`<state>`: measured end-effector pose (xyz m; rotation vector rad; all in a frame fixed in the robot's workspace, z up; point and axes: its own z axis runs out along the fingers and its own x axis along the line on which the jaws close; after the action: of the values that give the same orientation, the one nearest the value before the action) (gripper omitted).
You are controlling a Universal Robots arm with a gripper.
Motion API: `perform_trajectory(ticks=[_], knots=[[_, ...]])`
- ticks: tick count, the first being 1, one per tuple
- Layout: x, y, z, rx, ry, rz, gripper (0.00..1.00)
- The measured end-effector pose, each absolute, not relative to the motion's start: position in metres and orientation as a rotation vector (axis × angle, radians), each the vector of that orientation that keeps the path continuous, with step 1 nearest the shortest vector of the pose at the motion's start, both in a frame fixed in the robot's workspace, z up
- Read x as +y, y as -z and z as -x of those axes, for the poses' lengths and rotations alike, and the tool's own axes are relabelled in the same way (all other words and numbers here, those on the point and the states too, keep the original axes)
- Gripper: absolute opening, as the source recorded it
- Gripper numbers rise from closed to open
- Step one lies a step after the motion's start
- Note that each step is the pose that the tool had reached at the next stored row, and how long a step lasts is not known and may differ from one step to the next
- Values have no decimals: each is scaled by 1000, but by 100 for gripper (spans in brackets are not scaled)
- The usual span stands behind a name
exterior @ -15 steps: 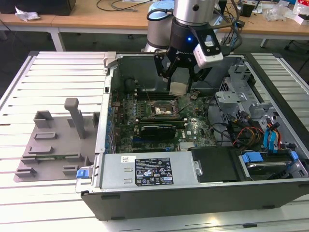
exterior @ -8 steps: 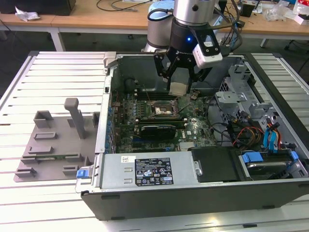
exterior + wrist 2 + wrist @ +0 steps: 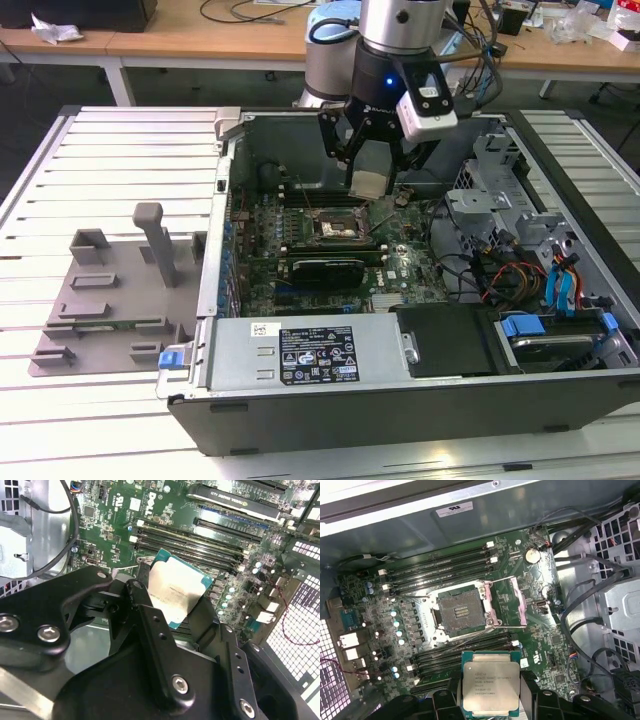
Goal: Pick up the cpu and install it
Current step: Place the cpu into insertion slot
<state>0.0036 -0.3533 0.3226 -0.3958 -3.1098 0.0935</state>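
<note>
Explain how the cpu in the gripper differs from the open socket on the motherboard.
The cpu has a pale silvery top with a green rim; the socket is dark inside a metal frame. The cpu is held off the board by the gripper; the socket sits fixed on the motherboard, empty, with its bracket swung open. Both are roughly square.

The cpu [image 3: 491, 681] has a pale silvery top with fine dark print and a teal-green rim. The gripper [image 3: 172, 605] is black. The board [image 3: 540, 635] is green, the fixture [image 3: 100, 300] plain grey, and the table [image 3: 130, 150] white — ribbed in slats.
</note>
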Motion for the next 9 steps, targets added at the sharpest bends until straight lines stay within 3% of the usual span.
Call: perform_trajectory(ticks=[9], knots=[[-353,-322,-4,-3096,-93,484,55]])
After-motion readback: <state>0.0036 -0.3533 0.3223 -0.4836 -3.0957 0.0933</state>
